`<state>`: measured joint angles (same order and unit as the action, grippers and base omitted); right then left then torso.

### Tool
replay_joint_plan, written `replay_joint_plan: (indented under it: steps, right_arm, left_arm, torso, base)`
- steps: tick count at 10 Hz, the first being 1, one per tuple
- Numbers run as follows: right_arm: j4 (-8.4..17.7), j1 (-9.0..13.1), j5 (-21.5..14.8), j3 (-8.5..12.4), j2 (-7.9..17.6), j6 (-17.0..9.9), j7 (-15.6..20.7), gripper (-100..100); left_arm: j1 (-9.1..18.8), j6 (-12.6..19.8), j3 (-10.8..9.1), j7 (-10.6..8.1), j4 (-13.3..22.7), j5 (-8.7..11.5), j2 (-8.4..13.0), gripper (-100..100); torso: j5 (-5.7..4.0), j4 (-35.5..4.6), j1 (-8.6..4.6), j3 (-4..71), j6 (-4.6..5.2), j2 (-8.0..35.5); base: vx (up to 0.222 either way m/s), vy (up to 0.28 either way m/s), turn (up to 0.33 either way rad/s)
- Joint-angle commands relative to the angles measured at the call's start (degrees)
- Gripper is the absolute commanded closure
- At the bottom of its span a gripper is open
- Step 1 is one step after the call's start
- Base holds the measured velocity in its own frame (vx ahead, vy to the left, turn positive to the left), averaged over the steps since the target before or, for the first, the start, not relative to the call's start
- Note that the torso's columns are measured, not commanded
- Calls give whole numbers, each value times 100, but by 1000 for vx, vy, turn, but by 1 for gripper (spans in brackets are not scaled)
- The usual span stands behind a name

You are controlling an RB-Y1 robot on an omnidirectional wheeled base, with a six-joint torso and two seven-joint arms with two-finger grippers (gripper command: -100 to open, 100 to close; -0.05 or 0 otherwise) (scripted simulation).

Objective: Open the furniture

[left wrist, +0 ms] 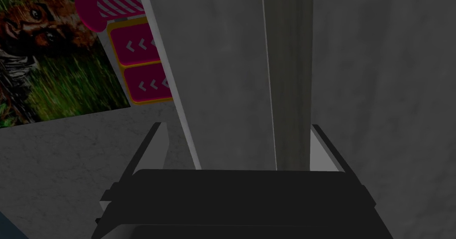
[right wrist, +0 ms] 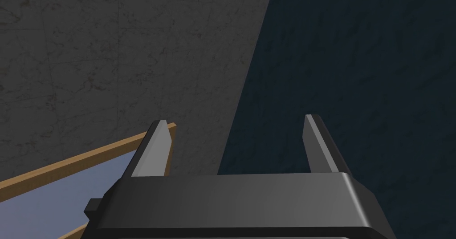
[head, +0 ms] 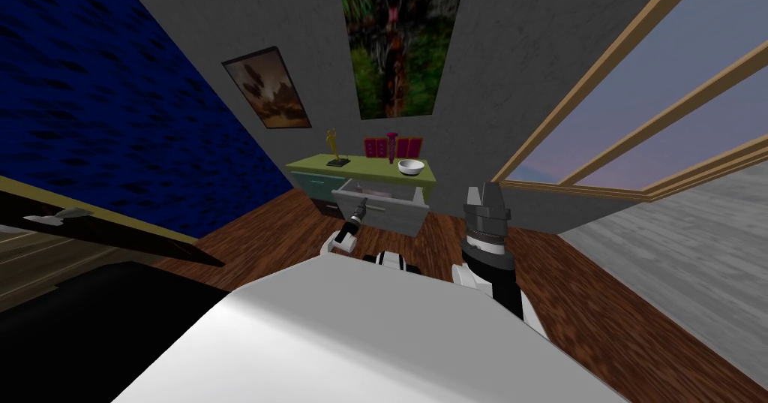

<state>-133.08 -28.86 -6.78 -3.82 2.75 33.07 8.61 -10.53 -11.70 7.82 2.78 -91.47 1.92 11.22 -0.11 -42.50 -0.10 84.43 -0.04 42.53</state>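
As the green-topped cabinet (head: pixel 375 172) by the far wall has its grey drawer (head: pixel 391 212) part open, the left gripper (head: pixel 360 209) sits at the drawer front to pull, fingers spread astride a grey panel, prob. that front. The right gripper (head: pixel 484 190) idles raised, fingers apart.

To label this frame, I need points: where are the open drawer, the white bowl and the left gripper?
open drawer (head: pixel 397 215), head view, grey front panel.
white bowl (head: pixel 411 167), head view, its middle.
left gripper (head: pixel 360 209), head view, between its fingertips.
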Motion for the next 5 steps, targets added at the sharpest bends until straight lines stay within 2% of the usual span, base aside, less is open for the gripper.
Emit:
replay_joint_plan:
  steps: [1, 5]
  right_arm:
    - [0, 0, 0, 0, 0, 0, 0, 0]
    - [0, 0, 0, 0, 0, 0, 0, 0]
  left_arm:
    - [-8, 5, 2, 0, 10, 0, -1, 0]
    - [-22, 20, 5, -1, 27, 1, 0, 0]
  torso:
    - [3, 6, 2, 5, 2, -8]
    - [9, 18, 7, 13, 4, -22]
  base:
    - [0, 0, 0]
    - [0, 0, 0]
